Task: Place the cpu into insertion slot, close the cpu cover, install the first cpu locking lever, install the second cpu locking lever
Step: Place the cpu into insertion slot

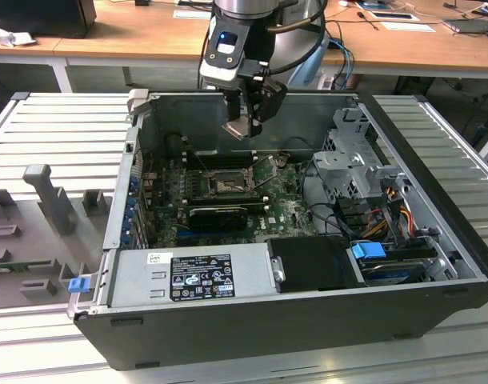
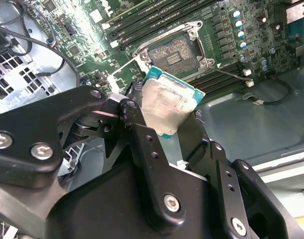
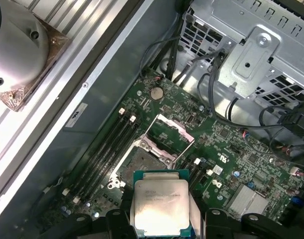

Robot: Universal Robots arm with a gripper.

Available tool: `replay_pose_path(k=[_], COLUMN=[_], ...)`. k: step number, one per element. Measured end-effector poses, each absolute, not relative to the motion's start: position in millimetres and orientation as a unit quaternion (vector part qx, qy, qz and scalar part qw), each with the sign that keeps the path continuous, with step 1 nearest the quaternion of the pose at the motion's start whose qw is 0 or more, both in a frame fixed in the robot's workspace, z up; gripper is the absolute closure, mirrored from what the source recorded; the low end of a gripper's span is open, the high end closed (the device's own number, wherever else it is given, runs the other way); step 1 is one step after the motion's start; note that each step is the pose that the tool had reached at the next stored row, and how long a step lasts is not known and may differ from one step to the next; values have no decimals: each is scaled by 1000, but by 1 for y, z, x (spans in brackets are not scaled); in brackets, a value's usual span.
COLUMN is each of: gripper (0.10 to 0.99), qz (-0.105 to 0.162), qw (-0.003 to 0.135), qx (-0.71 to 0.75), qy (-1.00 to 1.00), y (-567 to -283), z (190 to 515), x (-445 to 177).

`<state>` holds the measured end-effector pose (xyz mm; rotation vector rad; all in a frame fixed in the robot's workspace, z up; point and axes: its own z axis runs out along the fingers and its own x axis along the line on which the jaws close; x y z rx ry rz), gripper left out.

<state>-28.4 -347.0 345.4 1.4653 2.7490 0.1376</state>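
Hand [image 2: 164,117] grips the cpu [image 2: 168,97] clear of the insertion slot [image 2: 174,52].

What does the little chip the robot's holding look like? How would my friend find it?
Find the big open computer case; over its green circuit board hangs the black gripper. Pinched in it is the cpu, a thin square chip. Its dull silver face with a teal edge sets it apart from the dark insertion slot on the board.
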Motion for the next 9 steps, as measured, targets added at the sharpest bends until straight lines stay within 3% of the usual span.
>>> replay_pose_path(k=[9], gripper=[561], qz=[44], qw=[13], qx=[486], qy=[873], y=[-347], z=[345], x=[-28])
